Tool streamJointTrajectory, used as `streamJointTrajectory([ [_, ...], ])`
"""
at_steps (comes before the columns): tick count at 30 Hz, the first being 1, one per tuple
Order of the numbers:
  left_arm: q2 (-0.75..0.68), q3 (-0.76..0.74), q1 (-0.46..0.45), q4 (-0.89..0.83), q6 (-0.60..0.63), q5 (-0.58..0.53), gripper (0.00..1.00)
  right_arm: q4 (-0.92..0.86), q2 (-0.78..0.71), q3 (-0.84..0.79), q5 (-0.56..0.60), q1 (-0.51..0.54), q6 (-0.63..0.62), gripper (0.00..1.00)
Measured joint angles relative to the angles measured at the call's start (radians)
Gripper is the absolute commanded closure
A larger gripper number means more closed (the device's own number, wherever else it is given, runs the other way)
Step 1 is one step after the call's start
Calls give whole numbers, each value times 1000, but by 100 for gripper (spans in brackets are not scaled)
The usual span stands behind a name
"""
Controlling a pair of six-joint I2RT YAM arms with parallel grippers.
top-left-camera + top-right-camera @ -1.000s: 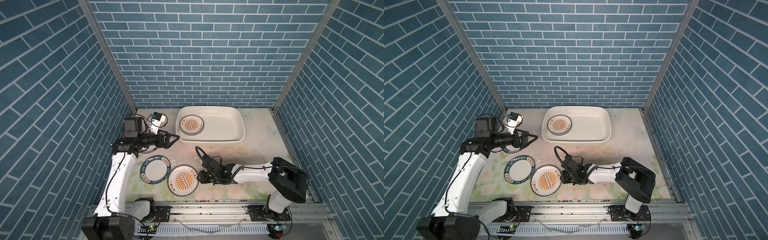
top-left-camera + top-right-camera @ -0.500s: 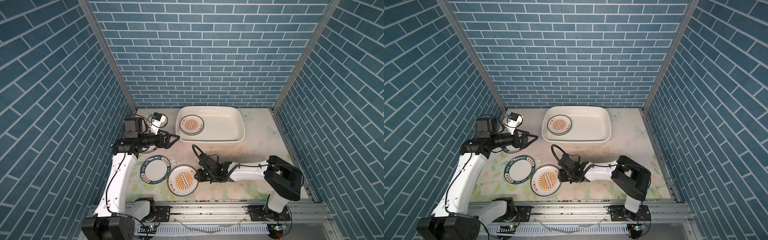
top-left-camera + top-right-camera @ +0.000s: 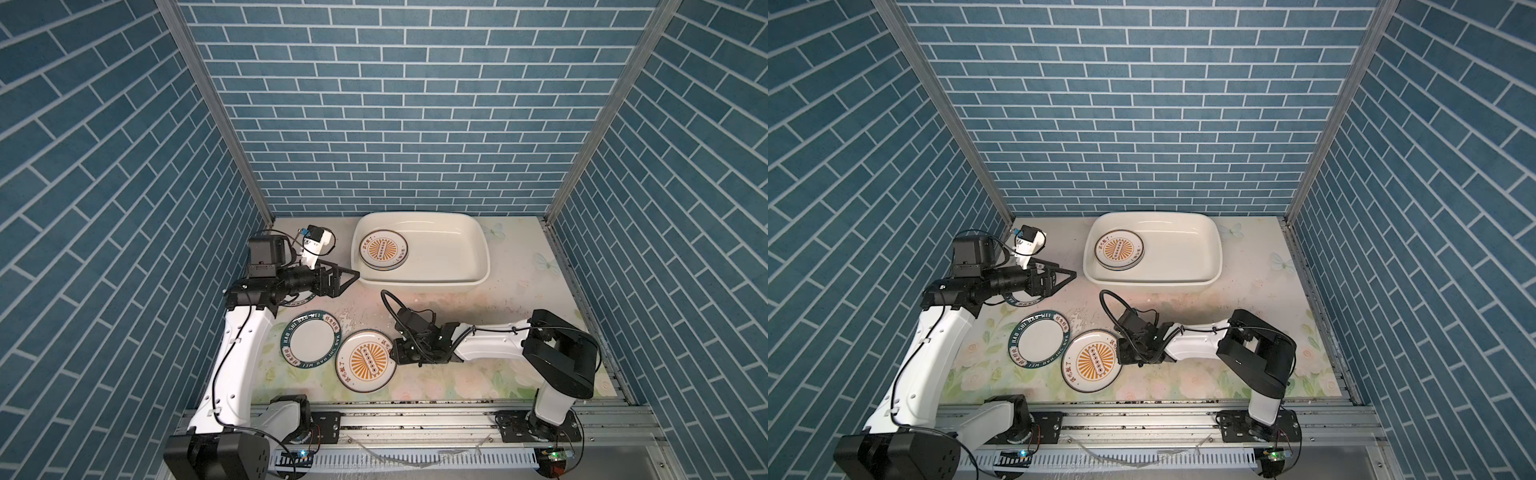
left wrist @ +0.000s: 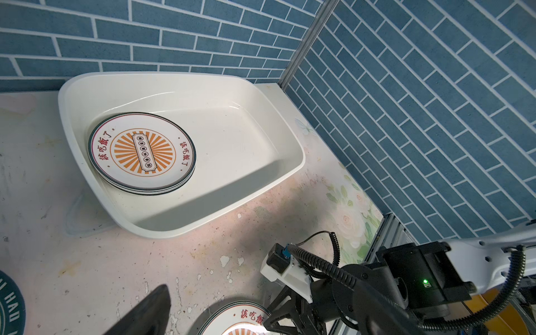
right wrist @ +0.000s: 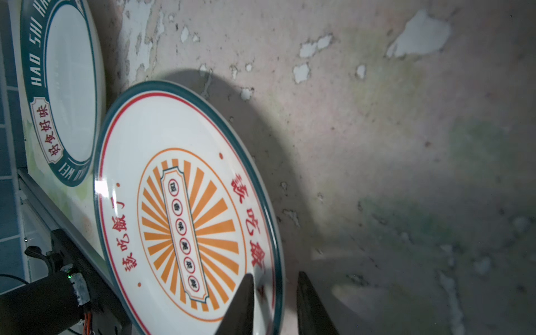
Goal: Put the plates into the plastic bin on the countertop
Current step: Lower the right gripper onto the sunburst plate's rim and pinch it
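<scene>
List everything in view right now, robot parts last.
bin: 1, white, back of countertop
stacked plates: several, white, sunburst on top, in bin's left end
sunburst plate: 1, white and orange, front of countertop
teal-band plate: 1, white, just left of sunburst plate
hidden plate: 1, teal-rimmed, mostly under left arm
countertop: 1, pale floral, worn
walls: 3, blue brick, around countertop
left tool: 1, black, open, beside bin
right tool: 1, black, astride sunburst plate's rim

Top views evenly bright — right wrist view dim, glare on sunburst plate [image 5: 185, 223].
</scene>
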Motion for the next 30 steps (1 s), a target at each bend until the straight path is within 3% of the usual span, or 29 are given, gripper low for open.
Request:
streamJointTrajectory([
  [18,-12,-5,-3,8,-14,10,0,-27,12,35,1,-3,3,93],
  [30,-12,-5,-4,8,-31,14,1,18,-55,-28,11,-23,4,94],
])
